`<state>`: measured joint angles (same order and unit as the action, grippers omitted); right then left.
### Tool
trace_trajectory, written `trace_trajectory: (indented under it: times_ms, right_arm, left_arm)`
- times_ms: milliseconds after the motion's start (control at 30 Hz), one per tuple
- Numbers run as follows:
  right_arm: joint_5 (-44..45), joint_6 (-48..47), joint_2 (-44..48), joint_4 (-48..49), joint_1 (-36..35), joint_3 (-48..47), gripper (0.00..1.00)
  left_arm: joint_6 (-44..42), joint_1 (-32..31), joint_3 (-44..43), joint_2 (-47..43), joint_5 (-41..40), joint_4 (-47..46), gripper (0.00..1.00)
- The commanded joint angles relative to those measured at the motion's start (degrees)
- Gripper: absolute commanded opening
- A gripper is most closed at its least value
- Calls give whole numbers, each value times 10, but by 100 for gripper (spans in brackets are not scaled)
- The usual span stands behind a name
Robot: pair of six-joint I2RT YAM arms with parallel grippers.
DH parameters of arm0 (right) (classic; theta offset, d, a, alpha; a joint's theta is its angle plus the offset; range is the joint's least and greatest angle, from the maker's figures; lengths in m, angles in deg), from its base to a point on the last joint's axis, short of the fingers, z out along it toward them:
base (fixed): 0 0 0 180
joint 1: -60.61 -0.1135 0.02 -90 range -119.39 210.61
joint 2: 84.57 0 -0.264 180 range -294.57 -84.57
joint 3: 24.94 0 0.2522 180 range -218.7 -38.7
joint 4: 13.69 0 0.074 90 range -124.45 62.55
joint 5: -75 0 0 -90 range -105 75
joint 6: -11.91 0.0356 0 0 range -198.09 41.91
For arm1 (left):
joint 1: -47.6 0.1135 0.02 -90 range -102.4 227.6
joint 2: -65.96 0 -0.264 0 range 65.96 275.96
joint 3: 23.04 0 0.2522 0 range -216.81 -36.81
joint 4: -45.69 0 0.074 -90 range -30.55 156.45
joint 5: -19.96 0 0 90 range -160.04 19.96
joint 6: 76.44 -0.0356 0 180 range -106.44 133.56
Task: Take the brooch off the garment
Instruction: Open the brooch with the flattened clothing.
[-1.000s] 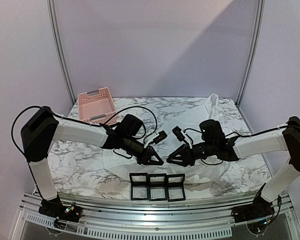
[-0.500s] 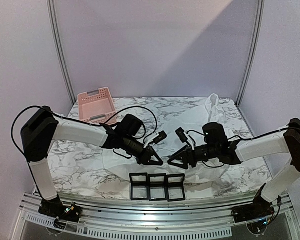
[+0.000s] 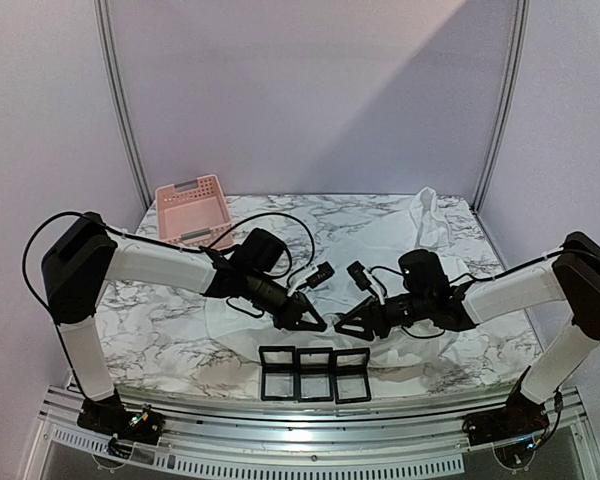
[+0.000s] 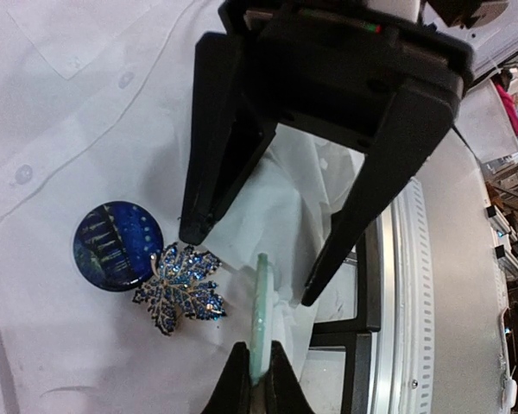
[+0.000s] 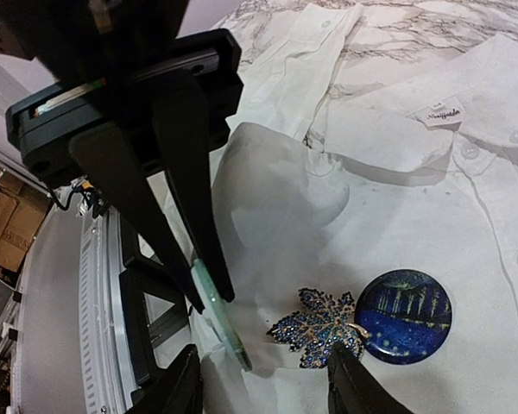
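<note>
The white garment (image 3: 426,216) lies spread on the marble table, with its buttoned front in the left wrist view (image 4: 69,103). A blue jewelled leaf brooch (image 4: 180,289) and a round dark-blue badge (image 4: 118,246) sit on it side by side. My left gripper (image 4: 257,349) is shut on the rim of a pale green disc brooch (image 4: 261,302), held edge-on where the fabric bunches up. My right gripper (image 5: 263,349) is open, low over the cloth, with the green disc (image 5: 229,336) between its fingers. The two grippers meet tip to tip in the top view (image 3: 328,324).
A pink basket (image 3: 192,208) stands at the back left of the table. A row of three black square frames (image 3: 315,372) lies at the near edge, just in front of the grippers. A metal rail (image 4: 440,285) runs along the table's front.
My right arm has shifted slightly down. The left arm has stayed still, holding the green disc.
</note>
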<state>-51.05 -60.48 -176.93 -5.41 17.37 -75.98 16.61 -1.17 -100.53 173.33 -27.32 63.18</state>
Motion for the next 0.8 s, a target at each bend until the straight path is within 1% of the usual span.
trace_trajectory:
  times_ms: [0,267,433,533,667,767]
  right_arm:
    - [4,-3,-16,3,-5,-18,46]
    - [-2,-2,-30,5,-7,-24,39]
    - [-1,-1,-32,6,-7,-24,32]
    - [-7,3,-36,8,-7,-27,30]
    - [-9,7,-44,7,-7,-31,20]
    - [-10,9,-47,8,-8,-34,18]
  left_arm:
    - [-2,-2,-10,-16,11,-3,0]
    - [-1,-2,-10,-17,11,-3,0]
    - [-2,-2,-9,-18,10,-3,0]
    - [-3,-2,-9,-18,10,-3,0]
    - [-3,-2,-9,-21,10,-2,0]
    - [-4,-3,-9,-21,10,-2,0]
